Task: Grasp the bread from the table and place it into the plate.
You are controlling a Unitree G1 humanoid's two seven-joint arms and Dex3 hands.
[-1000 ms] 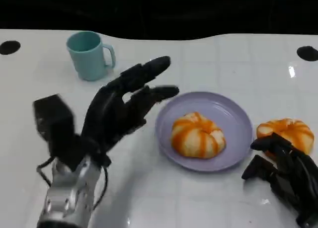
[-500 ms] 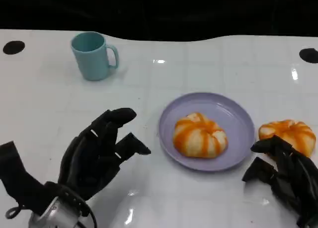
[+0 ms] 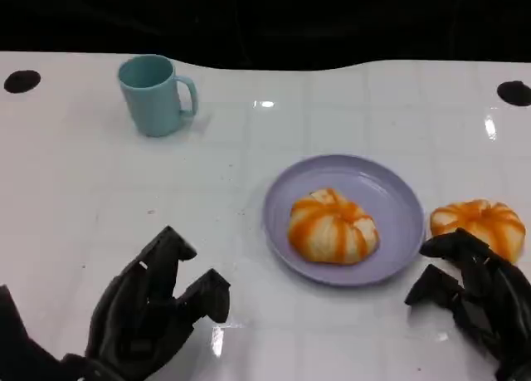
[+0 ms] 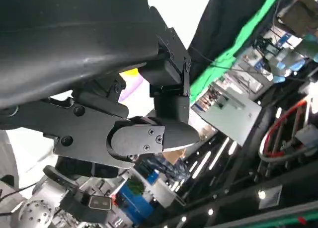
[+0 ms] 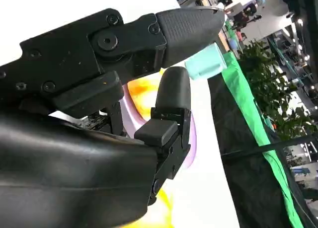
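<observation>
A lilac plate (image 3: 392,192) lies right of the table's middle with an orange-striped bread roll (image 3: 332,226) on it. A second striped roll (image 3: 479,223) sits on the table just right of the plate. My left hand (image 3: 153,308) is low at the near left, well away from the plate, fingers loosely bent and holding nothing. My right hand (image 3: 477,298) is at the near right, fingers apart and empty, its tips just short of the second roll. In the right wrist view, orange bread (image 5: 144,89) and the plate's lilac rim (image 5: 191,133) show past the fingers (image 5: 174,94).
A teal mug (image 3: 153,93) stands at the far left, also seen as the mug (image 5: 206,61) in the right wrist view. Black round marks (image 3: 21,80) sit near the table's far corners. White table stretches between my left hand and the plate.
My left hand has drawn back from beside the plate toward the near left edge and lowered, its fingers bending in. The right hand and both rolls have stayed put.
</observation>
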